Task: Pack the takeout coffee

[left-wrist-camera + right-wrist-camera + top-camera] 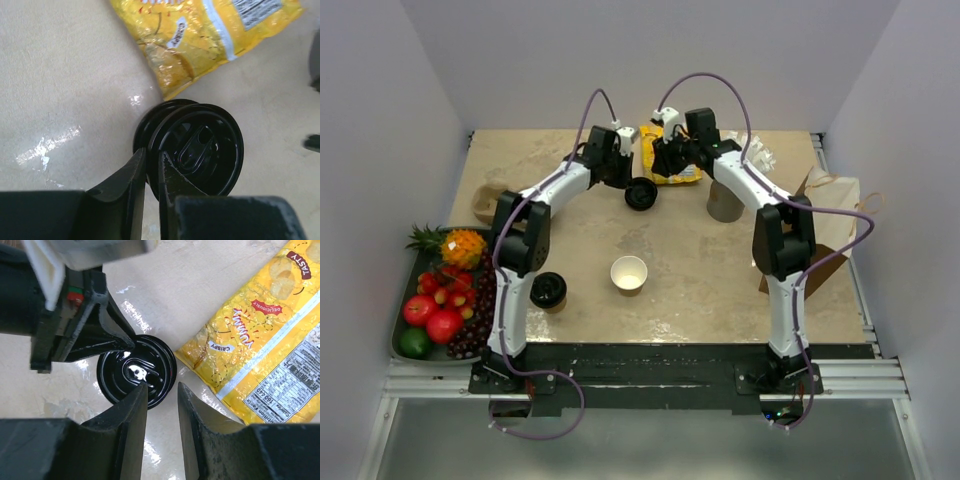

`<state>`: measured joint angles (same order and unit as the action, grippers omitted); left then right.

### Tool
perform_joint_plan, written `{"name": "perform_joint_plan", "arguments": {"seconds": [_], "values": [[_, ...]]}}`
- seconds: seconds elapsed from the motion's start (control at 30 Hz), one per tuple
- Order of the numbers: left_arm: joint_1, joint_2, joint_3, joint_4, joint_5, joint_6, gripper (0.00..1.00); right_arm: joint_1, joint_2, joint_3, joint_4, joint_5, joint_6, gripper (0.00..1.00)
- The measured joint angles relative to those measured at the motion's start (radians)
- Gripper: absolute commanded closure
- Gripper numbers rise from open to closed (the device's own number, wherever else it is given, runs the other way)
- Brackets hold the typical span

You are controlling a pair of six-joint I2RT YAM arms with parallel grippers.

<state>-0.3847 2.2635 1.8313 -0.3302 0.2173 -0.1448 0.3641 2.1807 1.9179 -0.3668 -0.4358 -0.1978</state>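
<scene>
Left gripper [152,155] is pinched on the rim of a round black plastic lid [200,150] at the far middle of the tabletop [720,290]. The right gripper [161,387] hovers just above it, jaws apart and empty. Nearer the arms, an open kraft cup [628,273] stands white inside, well apart from a lidded kraft cup [548,291]. The surface is beige, mottled and glossy, with pale walls around it. A crinkly yellow chip bag [260,340] lies just beside the lid.

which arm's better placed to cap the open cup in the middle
Left. The left gripper pinches the black lid by its rim, so it only has to carry it to the open cup. The right gripper hangs open nearby, holding nothing.
</scene>
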Motion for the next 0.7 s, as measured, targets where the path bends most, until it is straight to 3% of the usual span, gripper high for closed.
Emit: {"name": "perform_joint_plan", "arguments": {"seconds": [0.37, 0.57, 0.7], "values": [[0.005, -0.267, -0.164, 0.087, 0.196, 0.181, 1.00, -0.018, -0.122, -0.087, -0.029, -0.007, -0.026, 0.64], [-0.016, -0.624, -0.582, 0.187, 0.198, 0.401, 1.00, -0.054, -0.280, -0.222, -0.031, 0.005, -0.027, 0.61], [-0.069, -0.845, -0.720, 0.248, 0.182, 0.541, 1.00, -0.067, -0.428, -0.340, -0.029, 0.003, -0.003, 0.60]]}}
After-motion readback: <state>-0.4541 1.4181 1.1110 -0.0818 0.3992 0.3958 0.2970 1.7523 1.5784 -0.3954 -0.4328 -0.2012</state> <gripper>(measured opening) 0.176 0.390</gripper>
